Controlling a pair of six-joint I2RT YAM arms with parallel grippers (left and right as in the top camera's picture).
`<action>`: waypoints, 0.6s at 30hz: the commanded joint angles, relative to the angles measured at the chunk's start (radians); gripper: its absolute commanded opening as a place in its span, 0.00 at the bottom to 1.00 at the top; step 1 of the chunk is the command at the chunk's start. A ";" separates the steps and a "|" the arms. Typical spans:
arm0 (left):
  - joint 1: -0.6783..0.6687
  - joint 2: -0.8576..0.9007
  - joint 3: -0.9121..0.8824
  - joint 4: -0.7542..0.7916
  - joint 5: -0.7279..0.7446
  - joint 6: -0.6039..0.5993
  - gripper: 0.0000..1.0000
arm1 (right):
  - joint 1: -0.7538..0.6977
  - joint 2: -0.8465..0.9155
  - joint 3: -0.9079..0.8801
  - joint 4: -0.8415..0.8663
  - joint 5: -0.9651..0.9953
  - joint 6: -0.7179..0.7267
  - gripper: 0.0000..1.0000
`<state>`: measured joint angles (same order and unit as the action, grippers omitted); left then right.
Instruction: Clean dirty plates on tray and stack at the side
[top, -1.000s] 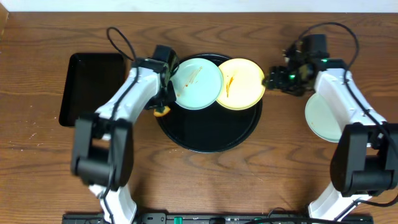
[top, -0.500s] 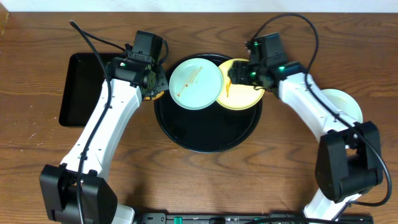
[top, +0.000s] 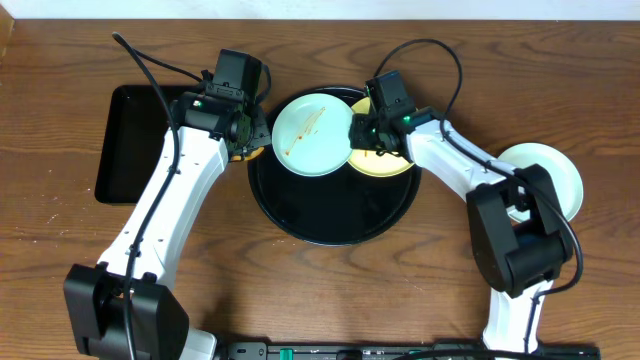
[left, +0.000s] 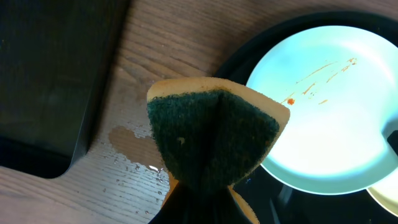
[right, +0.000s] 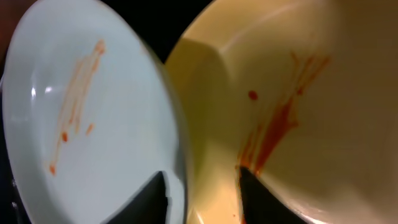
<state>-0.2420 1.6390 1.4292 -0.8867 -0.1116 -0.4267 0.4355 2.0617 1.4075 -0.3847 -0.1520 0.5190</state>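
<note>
The round black tray (top: 330, 215) holds a light blue plate (top: 312, 135) with orange smears, overlapping a smeared pale yellow plate (top: 392, 160). A second light blue plate (top: 545, 178) lies on the table at the right. My left gripper (top: 250, 140) is shut on a green and yellow sponge (left: 211, 140), just left of the blue plate (left: 323, 112) over the tray's rim (left: 273, 28). My right gripper (top: 358, 135) is open; in the right wrist view its fingers (right: 202, 193) straddle the blue plate's edge (right: 93, 124), one finger over the yellow plate (right: 298, 81).
A rectangular black tray (top: 145, 140) sits at the far left, also seen in the left wrist view (left: 50, 74). Water drops (left: 134, 149) wet the wood between it and the round tray. Cables arc above both arms.
My right gripper has moved left across the yellow plate, to the blue plate's right edge. The left arm rose earlier, then stayed still.
</note>
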 joint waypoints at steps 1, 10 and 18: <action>0.005 0.007 -0.003 -0.002 -0.016 0.011 0.08 | 0.011 -0.006 0.034 -0.005 0.009 0.007 0.18; 0.005 0.007 -0.003 -0.002 -0.016 0.011 0.08 | 0.033 -0.008 0.039 -0.126 -0.099 -0.030 0.01; 0.005 0.007 -0.003 -0.002 -0.012 0.011 0.07 | 0.070 -0.008 0.065 -0.320 -0.116 -0.063 0.01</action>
<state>-0.2420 1.6394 1.4292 -0.8867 -0.1116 -0.4217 0.4828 2.0617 1.4532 -0.6781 -0.2512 0.4812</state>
